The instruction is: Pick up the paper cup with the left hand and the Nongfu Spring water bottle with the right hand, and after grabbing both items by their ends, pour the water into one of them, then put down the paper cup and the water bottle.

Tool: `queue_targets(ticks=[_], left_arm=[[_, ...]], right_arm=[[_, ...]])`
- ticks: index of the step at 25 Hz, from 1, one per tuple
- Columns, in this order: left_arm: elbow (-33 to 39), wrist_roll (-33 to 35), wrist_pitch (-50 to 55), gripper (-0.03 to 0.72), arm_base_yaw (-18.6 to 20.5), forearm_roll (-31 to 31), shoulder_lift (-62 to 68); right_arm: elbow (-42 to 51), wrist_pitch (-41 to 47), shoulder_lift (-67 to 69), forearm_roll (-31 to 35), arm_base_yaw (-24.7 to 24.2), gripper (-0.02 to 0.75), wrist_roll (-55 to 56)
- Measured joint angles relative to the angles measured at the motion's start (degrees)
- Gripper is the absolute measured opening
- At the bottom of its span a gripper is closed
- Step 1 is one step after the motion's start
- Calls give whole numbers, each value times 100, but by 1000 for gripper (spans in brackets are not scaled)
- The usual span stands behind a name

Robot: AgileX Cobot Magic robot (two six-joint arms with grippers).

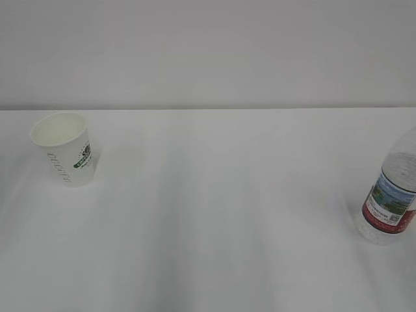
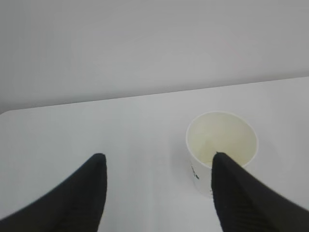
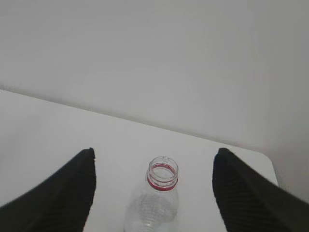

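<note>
The white paper cup (image 1: 64, 149) stands upright at the table's far left, green logo on its side. In the left wrist view the cup (image 2: 221, 145) sits behind the right finger; my left gripper (image 2: 158, 162) is open, its span mostly to the cup's left, holding nothing. The Nongfu Spring water bottle (image 1: 392, 195) stands at the right edge, its top cut off by the frame. From the right wrist the uncapped bottle (image 3: 157, 198) with a red neck ring stands centred between the wide-apart fingers of my open right gripper (image 3: 153, 157), touching neither. Neither arm shows in the exterior view.
A white table (image 1: 214, 214) spreads between cup and bottle under a plain grey wall. Its back edge (image 2: 145, 95) runs behind the cup, and a rounded corner (image 3: 268, 159) lies right of the bottle.
</note>
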Motion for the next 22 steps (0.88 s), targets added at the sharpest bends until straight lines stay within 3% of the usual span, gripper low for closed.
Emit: queue_targets(ticks=[8,18,22], left_arm=[[197,0,-450,491,0,0,599],[1904,0,-3404,486,0,224,748],[2216,0,-4328,486,0,428,857]], right_arm=[[799,-835,195,-12,0,568,10],[1667,-1811,195,-22,0,568,20],[1947,-2369,204,129,0,568,20]])
